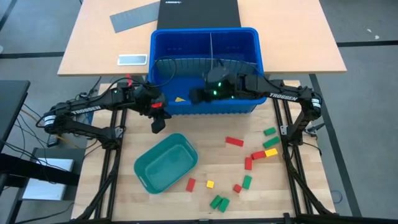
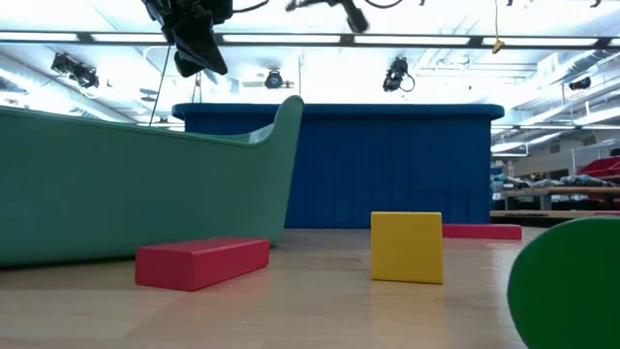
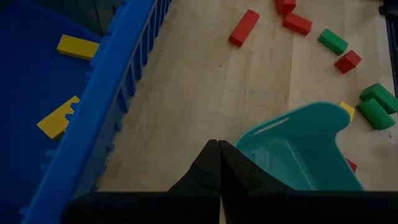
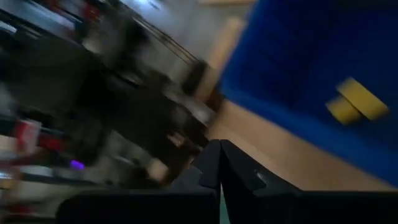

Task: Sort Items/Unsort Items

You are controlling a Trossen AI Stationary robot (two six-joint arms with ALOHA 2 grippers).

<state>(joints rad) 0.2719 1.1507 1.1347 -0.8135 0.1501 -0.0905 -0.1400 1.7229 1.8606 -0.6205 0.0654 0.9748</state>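
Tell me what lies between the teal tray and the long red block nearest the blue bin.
Nothing: in the high view, bare wooden tabletop runs from the teal tray to that red block. The left wrist view shows the same empty stretch.

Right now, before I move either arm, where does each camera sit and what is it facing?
High view: overhead, straight down on the table; both arms, left gripper, right gripper at the blue bin.
Low view: tabletop level, looking across at the teal tray and blue bin; the left gripper hangs above.
Left wrist view: behind shut fingers, facing bin wall, tray, scattered blocks.
Right wrist view: behind shut fingers, blurred, facing the bin.
Shared: both wrist views show yellow blocks inside the bin.
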